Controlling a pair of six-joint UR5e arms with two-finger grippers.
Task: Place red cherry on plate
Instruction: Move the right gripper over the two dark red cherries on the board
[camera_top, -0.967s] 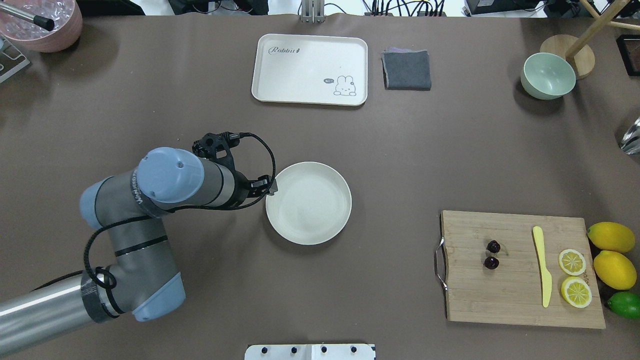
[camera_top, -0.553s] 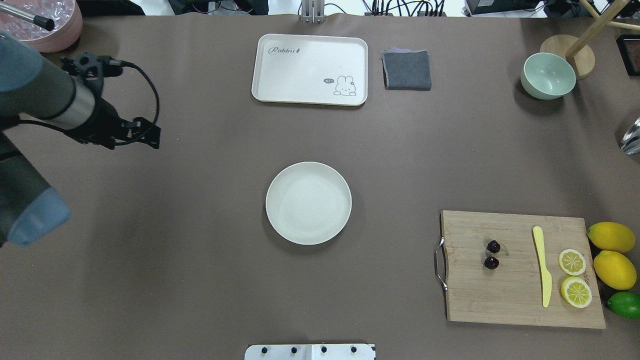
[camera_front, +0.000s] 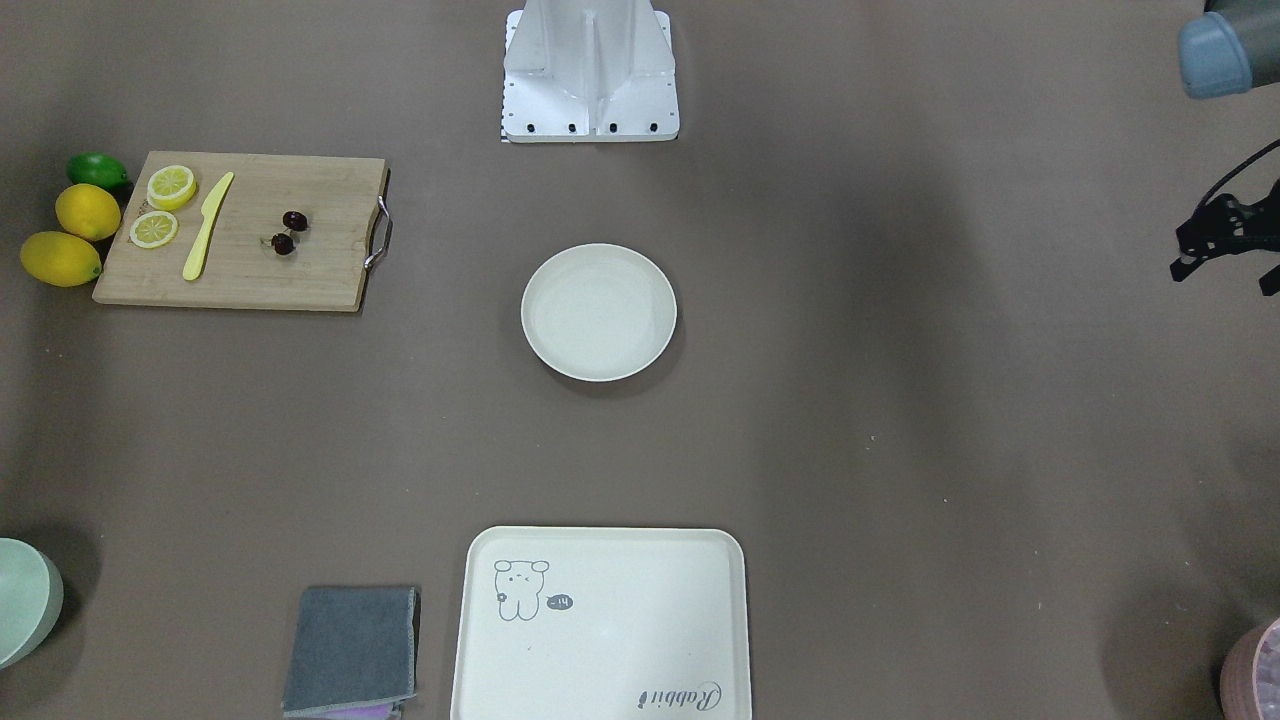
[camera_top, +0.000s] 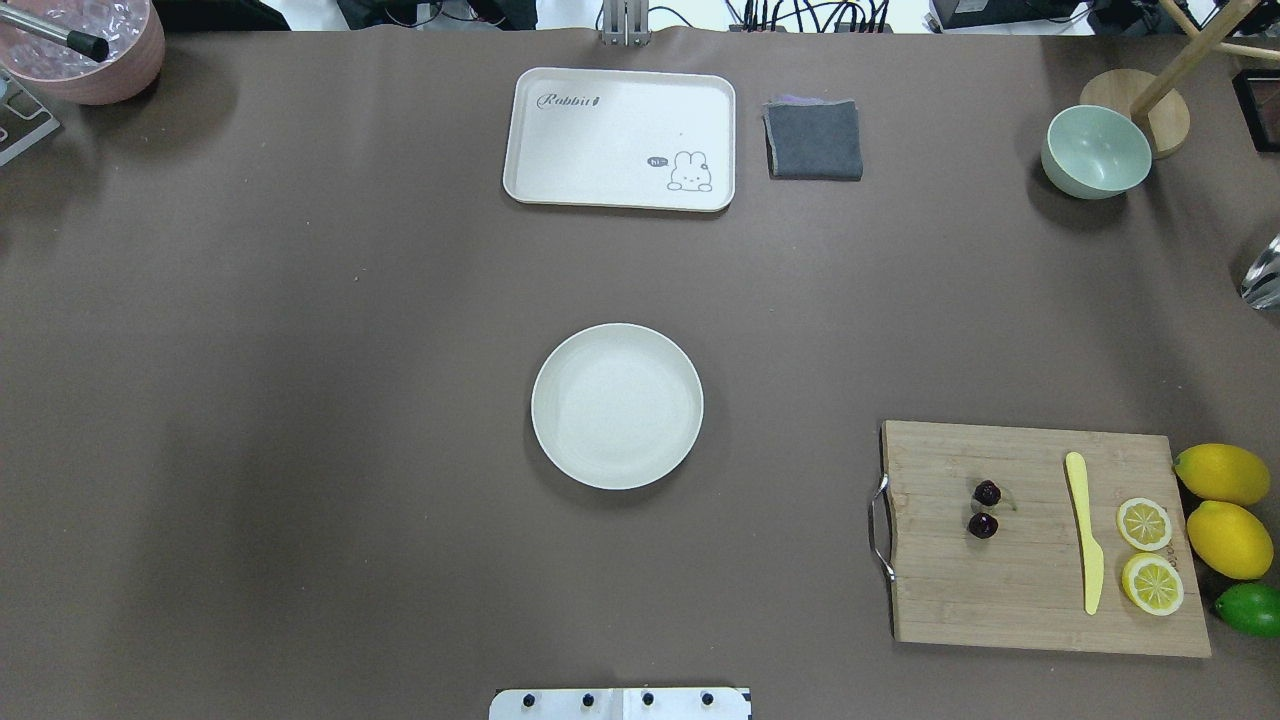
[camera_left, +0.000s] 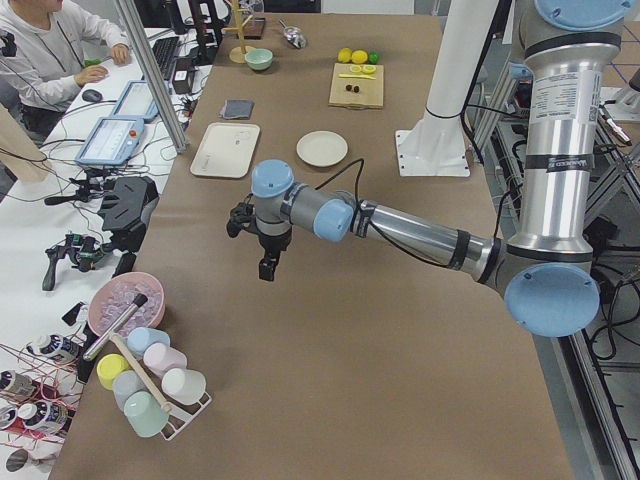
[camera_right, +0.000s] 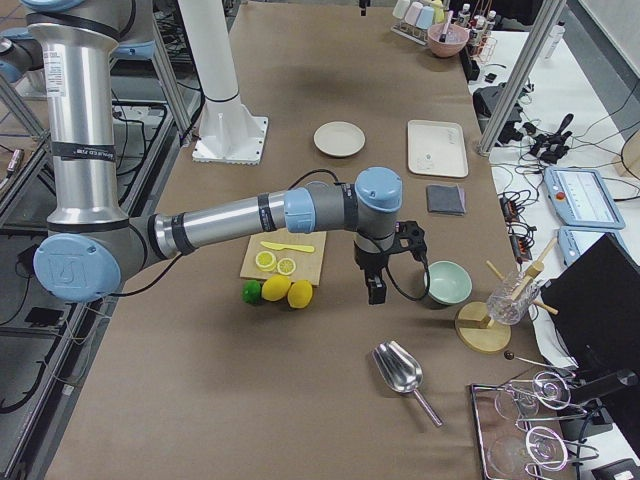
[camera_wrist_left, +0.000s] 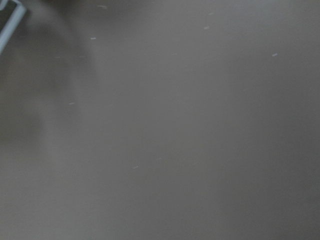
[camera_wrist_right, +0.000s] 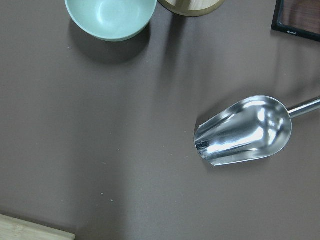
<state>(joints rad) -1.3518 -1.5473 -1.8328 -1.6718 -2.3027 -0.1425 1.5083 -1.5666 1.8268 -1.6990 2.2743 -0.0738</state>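
The red cherry (camera_top: 985, 508), two small dark maroon fruits, lies on the wooden cutting board (camera_top: 1040, 600) at the right, also seen in the front view (camera_front: 289, 232). The plate (camera_top: 617, 406), round, cream-white and with nothing on it, sits mid-table (camera_front: 598, 312). Neither arm shows in the overhead view. My left gripper (camera_left: 268, 266) hangs fingers-down over bare table far to the plate's left; it is open. My right gripper (camera_right: 376, 290) hangs beyond the board's outer end near the green bowl (camera_right: 448, 282); it is also open.
On the board lie a yellow knife (camera_top: 1085, 530) and two lemon halves (camera_top: 1148, 553); whole lemons (camera_top: 1225, 510) and a lime (camera_top: 1250, 608) sit beside it. A rabbit tray (camera_top: 620, 138) and grey cloth (camera_top: 813, 140) are at the far edge. A metal scoop (camera_wrist_right: 245, 131) lies under the right wrist.
My left arm pulled away from the plate's left rim, swung to the left, and has left the overhead view. The plate and cherry did not move.
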